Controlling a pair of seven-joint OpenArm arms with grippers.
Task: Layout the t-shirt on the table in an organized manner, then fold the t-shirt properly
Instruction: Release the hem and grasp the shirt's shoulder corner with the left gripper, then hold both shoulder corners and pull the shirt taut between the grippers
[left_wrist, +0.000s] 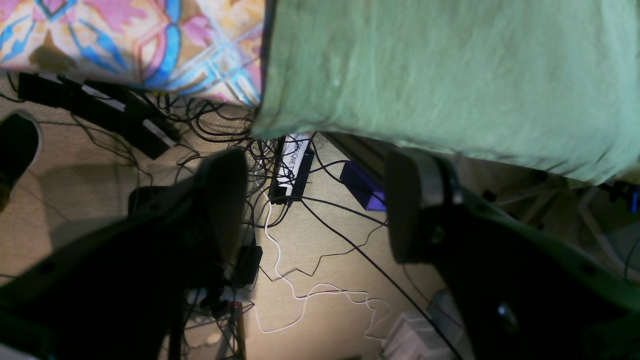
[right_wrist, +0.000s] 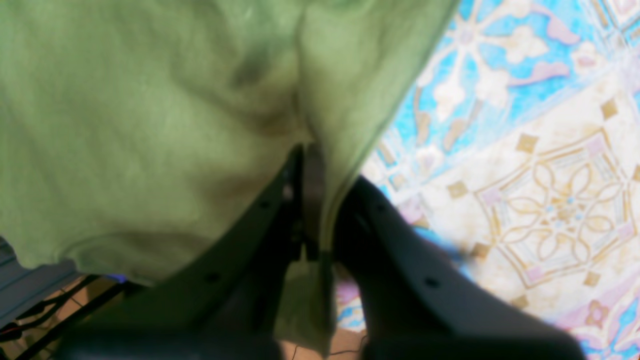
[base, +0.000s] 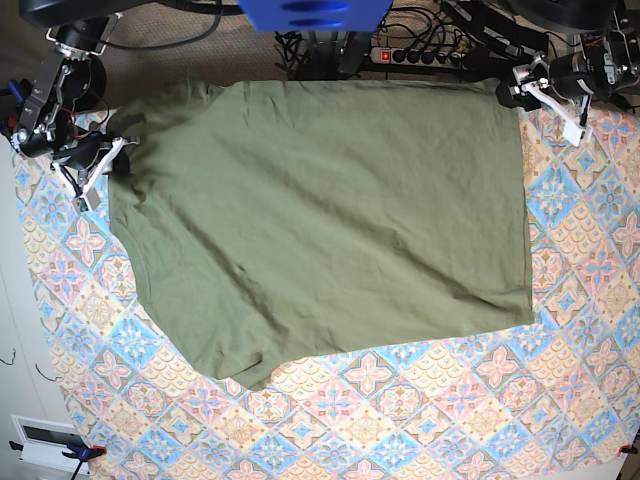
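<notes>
A: Start at the left. What is the right gripper (base: 100, 160) doing?

B: It sits at the far left edge of the table (base: 420, 420), at the shirt's (base: 320, 220) left corner. In its wrist view its jaws are pressed together, pinching a fold of green cloth between them, and a little flap of the cloth hangs below the grip.

A: And the shirt itself?

B: It lies spread across the far half of the table, mostly flat with light wrinkles. Its far edge runs along the table's far edge. The right edge is fairly straight; the left side slants and the near-left corner comes to a rounded point. The tiled cloth shows bare along the near side and in a strip on the right.

A: Does any of it hang off the table?

B: In the left wrist view a green edge drapes over the table's rim, with the floor below it. That floor holds a tangle of cables (left_wrist: 300, 280) and a power strip (left_wrist: 291, 167).

A: Now the right side. The left gripper (base: 545, 95)?

B: It is at the far right corner, just beside the shirt's corner. Its jaws are spread wide, with nothing between them. In its own view both fingers (left_wrist: 417, 205) sit below the draped edge, apart from the cloth.
</notes>
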